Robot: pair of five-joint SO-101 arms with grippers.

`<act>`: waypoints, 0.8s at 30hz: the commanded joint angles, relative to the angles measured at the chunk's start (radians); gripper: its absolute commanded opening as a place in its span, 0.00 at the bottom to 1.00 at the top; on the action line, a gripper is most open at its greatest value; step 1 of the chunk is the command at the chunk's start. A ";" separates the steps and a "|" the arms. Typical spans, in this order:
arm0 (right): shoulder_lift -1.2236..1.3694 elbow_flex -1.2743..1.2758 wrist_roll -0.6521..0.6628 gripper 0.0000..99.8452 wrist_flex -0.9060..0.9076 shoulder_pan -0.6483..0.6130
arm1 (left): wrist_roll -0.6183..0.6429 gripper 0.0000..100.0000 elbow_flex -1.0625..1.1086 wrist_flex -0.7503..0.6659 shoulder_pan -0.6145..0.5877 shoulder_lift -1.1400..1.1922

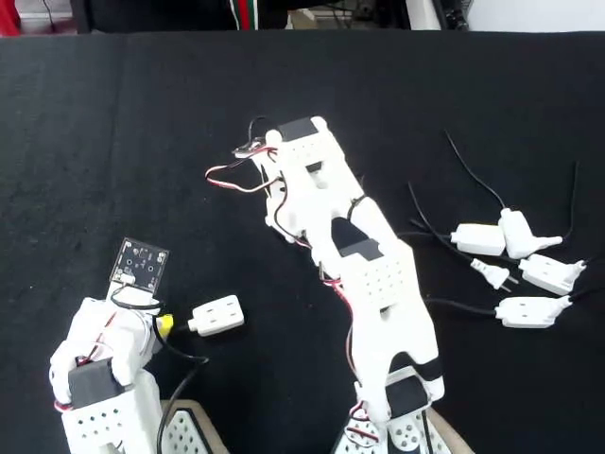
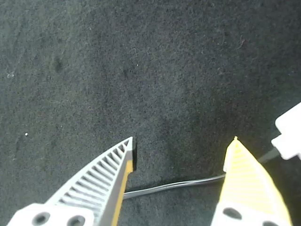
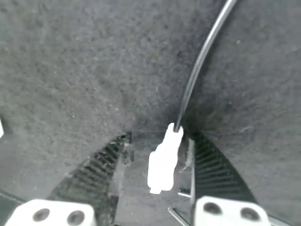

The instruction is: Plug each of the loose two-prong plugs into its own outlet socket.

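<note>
A white two-prong plug (image 3: pixel 162 164) lies on the black mat between the dark fingers of my right gripper (image 3: pixel 160 139), which is open with a small gap on each side of the plug. The plug's black cable (image 3: pixel 202 61) runs away from the gripper. In the high view the right arm (image 1: pixel 364 255) stretches up the middle of the table and covers its own gripper. My left gripper (image 2: pixel 183 139) is open over bare mat at the front left, with a thin black cable (image 2: pixel 169 185) crossing between its fingers. A white outlet socket (image 1: pixel 217 315) lies just right of its yellow finger (image 1: pixel 165 324).
At the right side lies a cluster of white sockets and plugs (image 1: pixel 518 270) with black cables fanning towards the back. Red and white servo wires (image 1: pixel 241 175) loop beside the right arm's far end. The socket's corner (image 2: pixel 289 132) shows beside the left gripper.
</note>
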 commanded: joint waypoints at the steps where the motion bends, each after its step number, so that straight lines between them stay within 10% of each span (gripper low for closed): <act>1: 0.016 0.070 0.005 0.21 0.032 0.012 | -0.015 0.30 0.005 0.006 0.002 -0.002; 24: 0.010 -0.025 -0.002 0.21 0.031 0.003 | -0.015 0.30 0.005 0.006 0.002 -0.002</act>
